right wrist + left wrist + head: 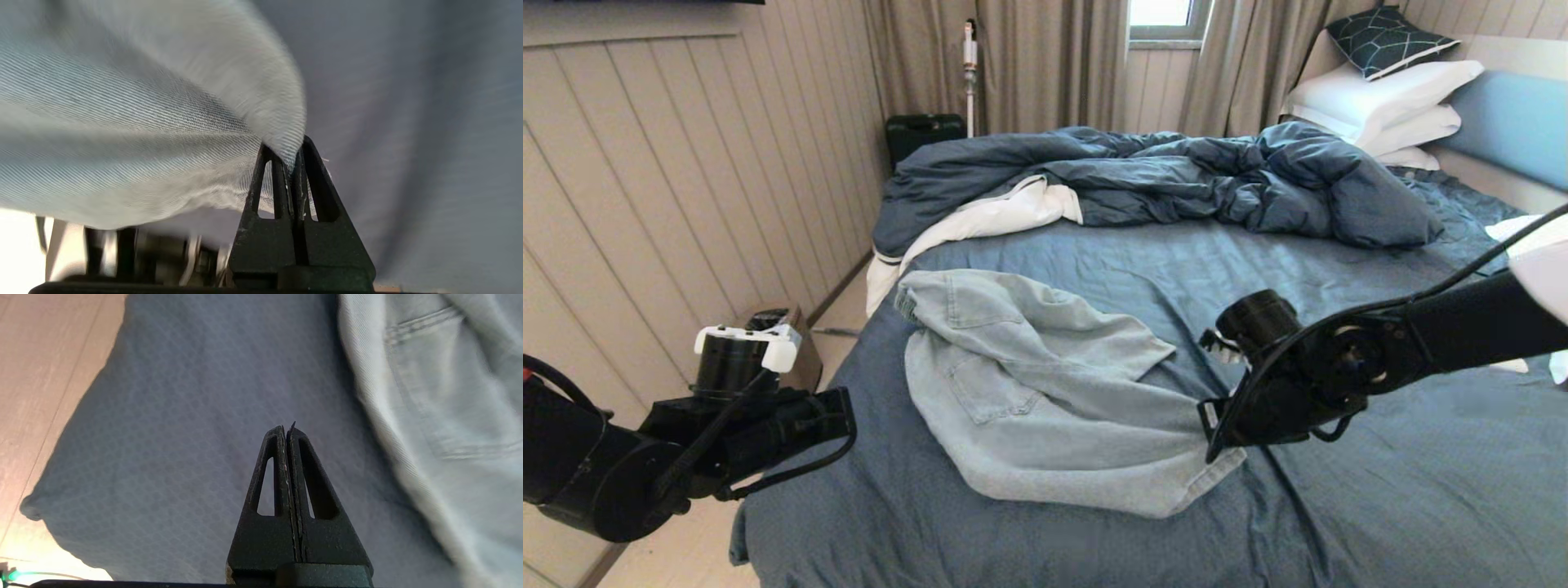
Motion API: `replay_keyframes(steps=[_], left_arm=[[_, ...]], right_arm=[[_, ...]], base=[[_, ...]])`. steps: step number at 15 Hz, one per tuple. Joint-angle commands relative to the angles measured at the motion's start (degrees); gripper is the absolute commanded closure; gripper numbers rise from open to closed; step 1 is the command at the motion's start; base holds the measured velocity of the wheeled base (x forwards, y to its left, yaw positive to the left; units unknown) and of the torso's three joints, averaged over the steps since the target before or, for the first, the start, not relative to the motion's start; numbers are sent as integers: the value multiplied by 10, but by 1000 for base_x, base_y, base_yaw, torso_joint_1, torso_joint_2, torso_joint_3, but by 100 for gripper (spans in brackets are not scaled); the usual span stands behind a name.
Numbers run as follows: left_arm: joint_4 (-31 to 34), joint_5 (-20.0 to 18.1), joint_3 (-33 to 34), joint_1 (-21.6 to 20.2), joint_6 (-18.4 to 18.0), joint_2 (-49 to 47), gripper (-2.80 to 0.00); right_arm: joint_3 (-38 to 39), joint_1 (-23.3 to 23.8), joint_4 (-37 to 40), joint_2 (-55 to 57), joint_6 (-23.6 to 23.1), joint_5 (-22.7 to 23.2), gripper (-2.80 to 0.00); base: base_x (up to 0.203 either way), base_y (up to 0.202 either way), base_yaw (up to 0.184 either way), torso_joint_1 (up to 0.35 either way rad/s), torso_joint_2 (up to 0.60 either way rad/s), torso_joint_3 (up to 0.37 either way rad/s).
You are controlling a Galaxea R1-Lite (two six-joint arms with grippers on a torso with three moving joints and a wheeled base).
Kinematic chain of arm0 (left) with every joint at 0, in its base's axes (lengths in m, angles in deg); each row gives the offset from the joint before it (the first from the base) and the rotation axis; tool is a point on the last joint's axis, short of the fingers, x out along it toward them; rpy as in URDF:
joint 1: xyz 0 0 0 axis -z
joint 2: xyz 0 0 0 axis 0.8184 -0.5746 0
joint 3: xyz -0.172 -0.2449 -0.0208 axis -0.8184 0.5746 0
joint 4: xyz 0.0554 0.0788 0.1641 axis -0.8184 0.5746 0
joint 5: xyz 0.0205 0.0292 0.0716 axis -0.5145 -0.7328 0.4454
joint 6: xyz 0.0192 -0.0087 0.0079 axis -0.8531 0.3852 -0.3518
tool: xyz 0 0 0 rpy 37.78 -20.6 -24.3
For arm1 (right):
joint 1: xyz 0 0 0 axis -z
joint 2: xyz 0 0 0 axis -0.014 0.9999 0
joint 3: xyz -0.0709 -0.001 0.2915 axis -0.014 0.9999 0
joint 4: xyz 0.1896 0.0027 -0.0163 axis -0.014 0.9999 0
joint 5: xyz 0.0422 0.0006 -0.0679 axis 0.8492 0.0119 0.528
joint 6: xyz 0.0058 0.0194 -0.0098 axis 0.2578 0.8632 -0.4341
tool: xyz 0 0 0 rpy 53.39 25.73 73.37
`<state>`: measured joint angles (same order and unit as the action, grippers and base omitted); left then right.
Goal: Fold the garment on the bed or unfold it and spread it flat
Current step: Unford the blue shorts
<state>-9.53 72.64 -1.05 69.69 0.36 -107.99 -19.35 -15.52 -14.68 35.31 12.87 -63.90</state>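
Observation:
The garment [1045, 392], pale blue denim shorts, lies crumpled on the slate-blue sheet of the bed [1380, 506], a patch pocket facing up. My right gripper [1215, 437] is at its near right corner. In the right wrist view that gripper [292, 157] is shut on a lifted fold of the denim [143, 122], above the sheet [408, 122]. My left gripper [845, 425] hovers at the bed's left edge, apart from the shorts. In the left wrist view it [287, 430] is shut and empty over bare sheet [184, 416], with the denim [449, 396] off to one side.
A rumpled dark blue duvet [1176, 175] with white lining crosses the far half of the bed. White pillows [1388, 102], a patterned cushion [1388, 37] and the blue headboard [1511, 122] are at the back right. Floor, a small box [784, 335] and a panelled wall lie left.

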Motion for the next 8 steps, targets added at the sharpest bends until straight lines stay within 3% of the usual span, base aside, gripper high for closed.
replay_keyframes(steps=[1, 8], left_arm=[[-3, 0, 2, 1, 2, -3, 0], [-3, 1, 2, 4, 2, -8, 0]], right_arm=[[-40, 58, 3, -14, -14, -4, 0], [-219, 163, 47, 92, -42, -7, 0]], base=[[0, 0, 0, 0, 0, 0], [0, 0, 0, 0, 0, 0]])
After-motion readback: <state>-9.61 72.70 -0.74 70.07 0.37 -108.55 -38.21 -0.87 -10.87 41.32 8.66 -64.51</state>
